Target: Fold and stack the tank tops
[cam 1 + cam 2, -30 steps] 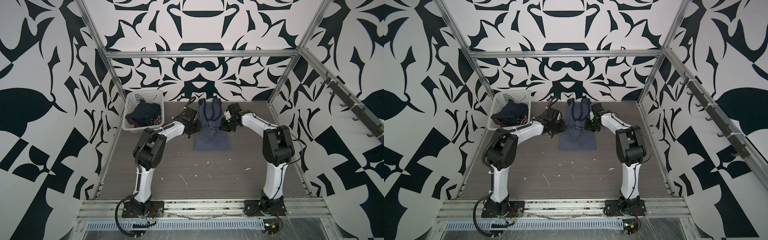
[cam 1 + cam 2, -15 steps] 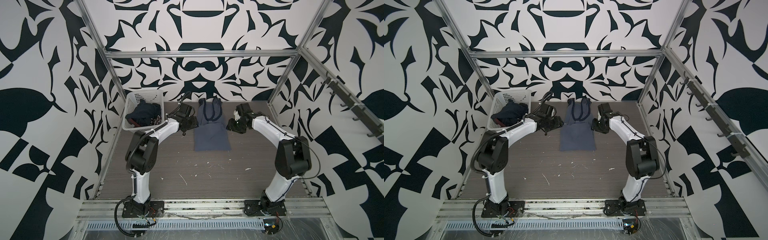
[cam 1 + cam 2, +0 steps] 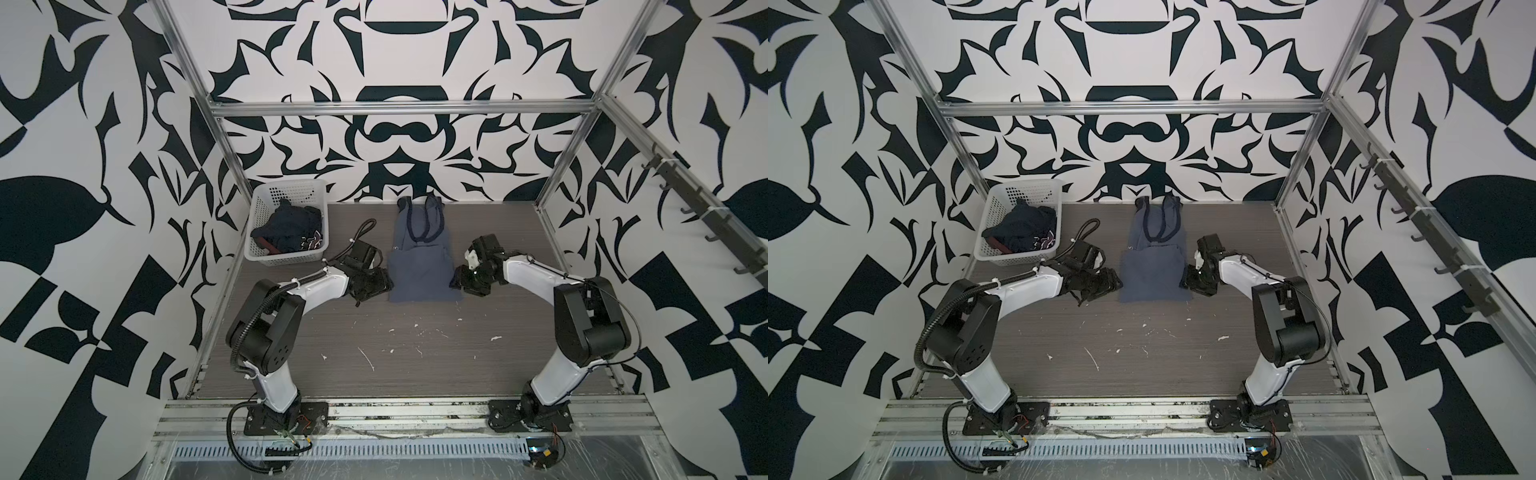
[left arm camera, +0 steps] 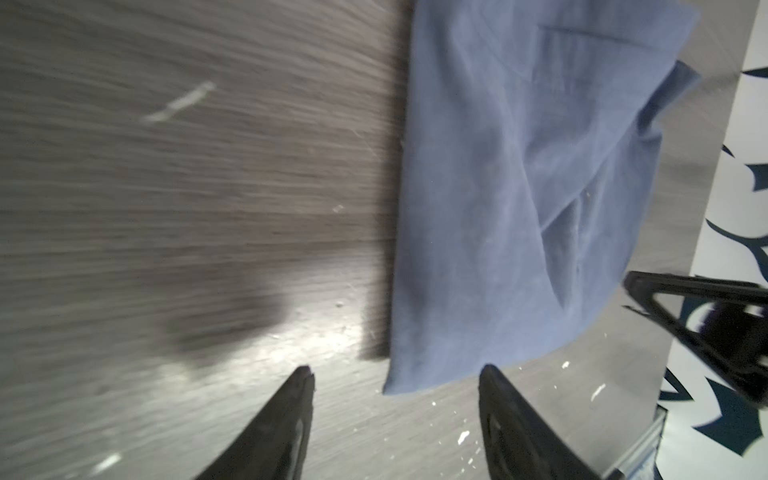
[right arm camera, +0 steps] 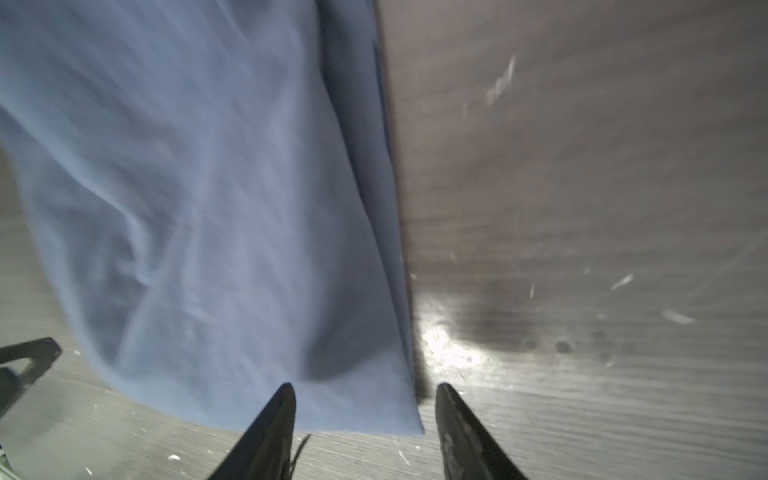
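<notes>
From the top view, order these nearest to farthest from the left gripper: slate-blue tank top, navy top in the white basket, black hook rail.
From the left gripper:
1. Slate-blue cloth tank top, just beside it, centre.
2. Navy tank top, in the white perforated plastic basket, back left.
3. Black hook rail, far right.

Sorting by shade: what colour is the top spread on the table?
Tank top: slate blue, navy-trimmed straps; best in a top view.

Black-and-white swirl-patterned walls (image 3: 395,62) close in all round, braced by an aluminium frame (image 3: 399,109). The grey wood-grain floor (image 3: 415,353) carries white scuffs (image 3: 368,359) toward 6 o'clock. A rail of dark hooks (image 3: 706,208) lines the 3 o'clock wall.
</notes>
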